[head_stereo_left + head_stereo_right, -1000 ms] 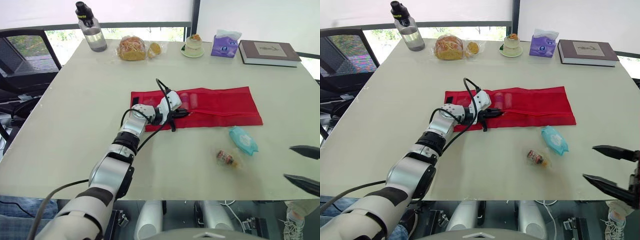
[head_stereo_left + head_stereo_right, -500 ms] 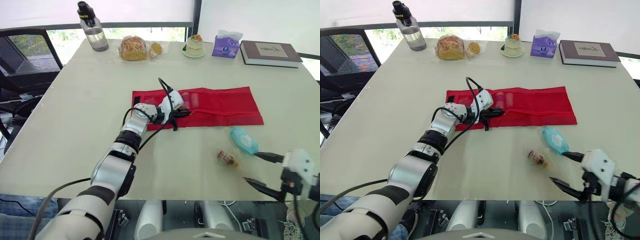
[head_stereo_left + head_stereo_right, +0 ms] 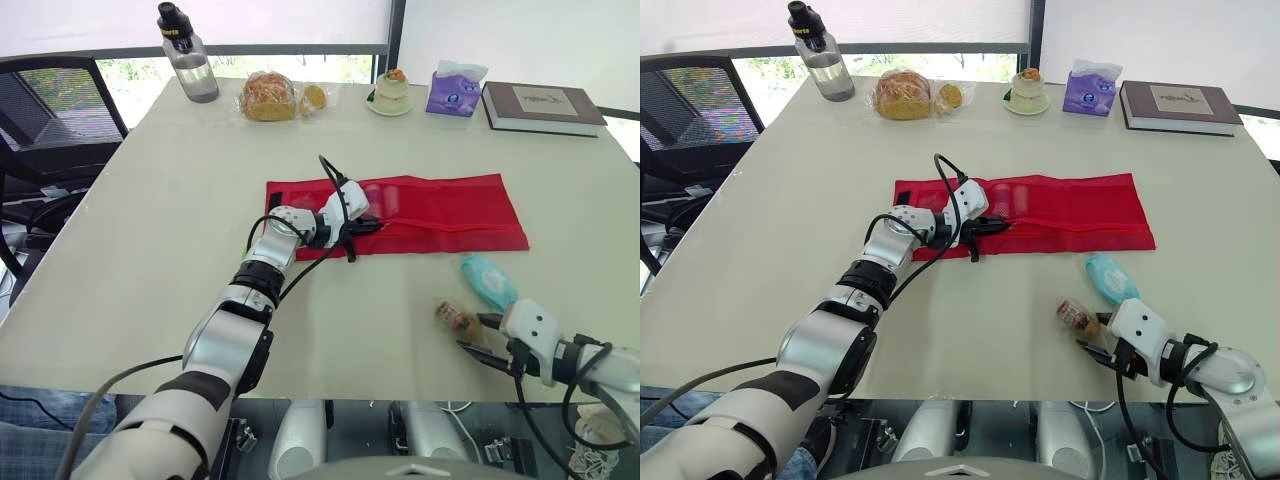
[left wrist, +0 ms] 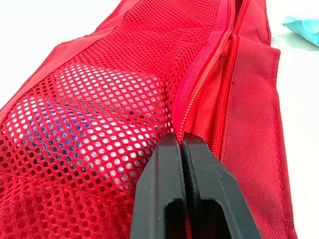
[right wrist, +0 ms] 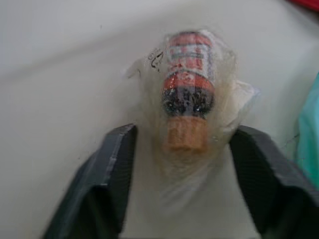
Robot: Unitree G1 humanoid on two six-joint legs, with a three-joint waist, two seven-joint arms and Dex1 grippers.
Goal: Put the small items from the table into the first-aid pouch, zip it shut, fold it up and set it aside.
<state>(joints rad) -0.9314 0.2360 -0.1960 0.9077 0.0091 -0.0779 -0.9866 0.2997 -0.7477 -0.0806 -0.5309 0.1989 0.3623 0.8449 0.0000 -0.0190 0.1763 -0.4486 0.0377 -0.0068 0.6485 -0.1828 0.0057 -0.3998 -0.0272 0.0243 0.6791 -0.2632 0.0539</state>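
The red first-aid pouch [image 3: 430, 212] lies unfolded across the middle of the table. My left gripper [image 3: 372, 226] is shut on its zipper edge [image 4: 199, 84] near the pouch's left end; blue items show faintly behind the mesh [image 4: 89, 134]. A small bottle in a clear plastic bag [image 3: 455, 317] lies near the front right. My right gripper [image 3: 478, 334] stands open around it, one finger [image 5: 117, 164] on each side of the bag, the bottle [image 5: 188, 94] lying between them on the table. A teal wipes pack [image 3: 488, 281] rests just beyond it.
Along the far edge stand a water bottle [image 3: 188, 67], bagged bread [image 3: 265, 96], a small dessert cup [image 3: 390, 93], a purple tissue pack [image 3: 455, 90] and a book [image 3: 540, 106]. A black chair [image 3: 50, 110] stands off the table's left side.
My right gripper came in from the right edge to the bagged bottle, and its fingers narrowed around the bag. The left gripper stayed put on the pouch.
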